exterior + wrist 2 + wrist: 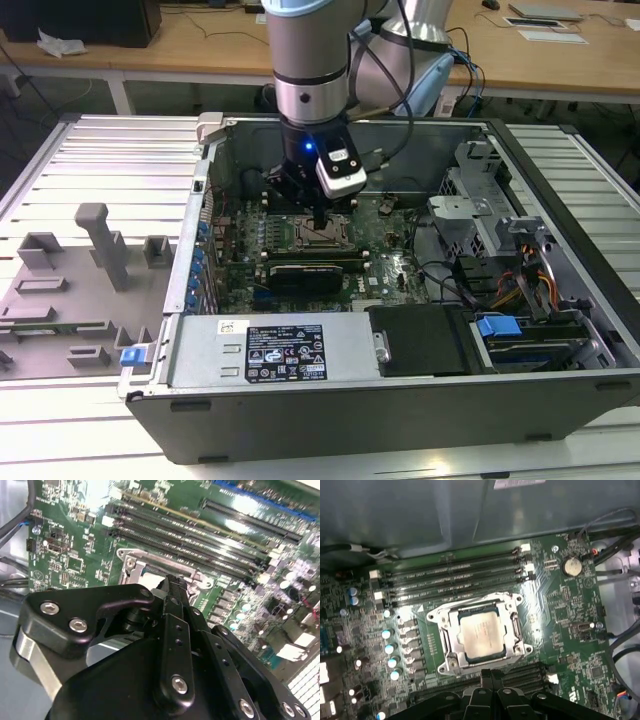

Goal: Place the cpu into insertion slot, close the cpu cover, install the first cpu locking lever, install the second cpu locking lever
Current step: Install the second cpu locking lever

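One arm hangs inside the open computer case (pixel 400 400), its pincer (pixel 491 677) clenched on nothing, fingertips pressed together just short of the near edge of the insertion slot (pixel 451 667). The cpu cover (pixel 512 630) lies closed just ahead, framing the seated cpu (pixel 481 639). The first wrist view shows chip and frame whole; in the second wrist view the fingers (pixel 172 592) hide most of the socket.

The arm's silver-grey cylindrical wrist segment (pixel 310 60) ends in a black collar with a small blue light. Beside it sits a white boxy camera (pixel 340 172) with black cables. Behind the fingers (pixel 172 587), black matte linkage plates (pixel 85 615) carry round silver screws.
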`<state>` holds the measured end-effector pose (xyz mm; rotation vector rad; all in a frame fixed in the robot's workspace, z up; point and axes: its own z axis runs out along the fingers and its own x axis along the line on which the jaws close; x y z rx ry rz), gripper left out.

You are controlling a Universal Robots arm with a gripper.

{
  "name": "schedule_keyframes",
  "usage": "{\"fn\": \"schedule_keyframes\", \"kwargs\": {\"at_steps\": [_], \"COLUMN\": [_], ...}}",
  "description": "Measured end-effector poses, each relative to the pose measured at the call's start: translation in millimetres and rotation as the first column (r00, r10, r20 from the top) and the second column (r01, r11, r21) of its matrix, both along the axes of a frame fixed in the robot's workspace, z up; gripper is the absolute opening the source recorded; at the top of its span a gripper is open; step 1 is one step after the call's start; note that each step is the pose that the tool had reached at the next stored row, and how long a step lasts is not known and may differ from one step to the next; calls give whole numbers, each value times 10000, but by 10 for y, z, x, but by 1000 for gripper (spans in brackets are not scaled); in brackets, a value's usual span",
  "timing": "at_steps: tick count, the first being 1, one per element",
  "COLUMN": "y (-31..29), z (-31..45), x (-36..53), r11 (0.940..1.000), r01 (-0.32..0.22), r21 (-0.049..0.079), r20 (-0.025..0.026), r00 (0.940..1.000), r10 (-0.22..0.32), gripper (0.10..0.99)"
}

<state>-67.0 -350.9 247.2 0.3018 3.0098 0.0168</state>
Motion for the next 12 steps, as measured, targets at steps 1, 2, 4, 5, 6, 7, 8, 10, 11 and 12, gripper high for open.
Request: {"fn": "schedule_keyframes", "kwargs": {"at_steps": [1,2,4,5,6,7,8,10,11,12], "y": [-22,-37,-76,-85,-96,-105,-116,-153,-163,-173], "z": [-1,-3,-39,-58,-80,-100,-123,-174,-185,-212], "x": [-7,-11,-28,-41,-58,-86,-120,-166,-171,-173], "r11": [10000,10000,10000,10000,9999,9998,9998,9996,9995,9994], "r01": [0,0,-8,-25,-51,-74,-101,-151,-167,-203], "r21": [0,1,55,92,130,160,190,238,253,282], "r20": [0,0,2,2,2,1,4,3,3,5], "r00": [10000,10000,10000,10000,10000,10000,9999,9999,9999,9998], "r10": [0,0,8,25,51,74,101,151,167,203], "gripper": [106,106,106,106,106,106,106,106,106,106]}}
